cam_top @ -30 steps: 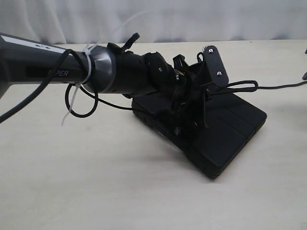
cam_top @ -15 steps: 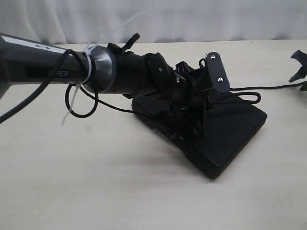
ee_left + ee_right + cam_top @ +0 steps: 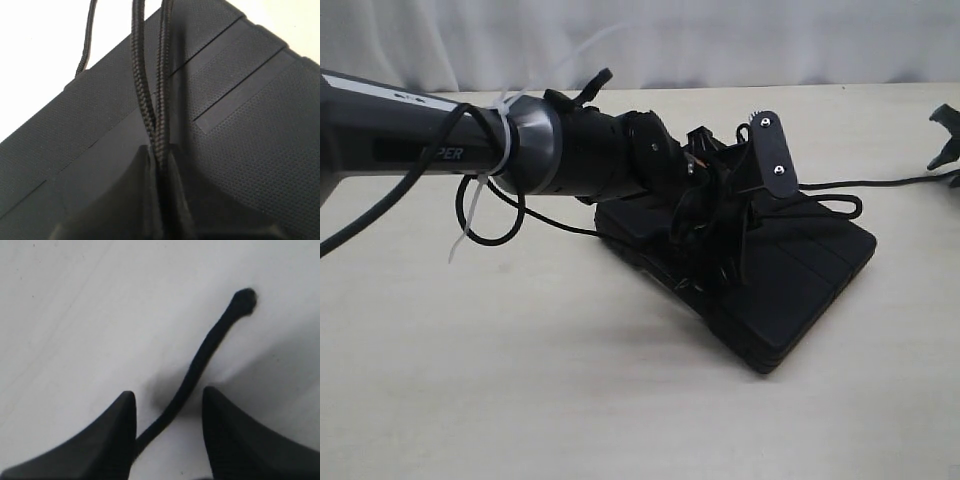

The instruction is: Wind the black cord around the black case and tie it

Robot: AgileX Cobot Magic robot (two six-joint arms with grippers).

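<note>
Black case [image 3: 800, 285]: flat on the table [image 3: 520, 380]. We see the black cord [image 3: 142, 90] passed around it, under its edge, but no knot, so we judge the tying outstanding. Left gripper [image 3: 160, 152]: arm reaches in low from the left, wrist tipped over the case, jaws clamped on a doubled strand of cord. Right gripper [image 3: 168, 392]: far right, jaws apart, straddling the cord's knotted tail on the table without gripping it.

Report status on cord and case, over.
Left gripper shut on black cord, over black case. Right gripper open astride cord's loose end, not gripping. No obstruction seen.
</note>
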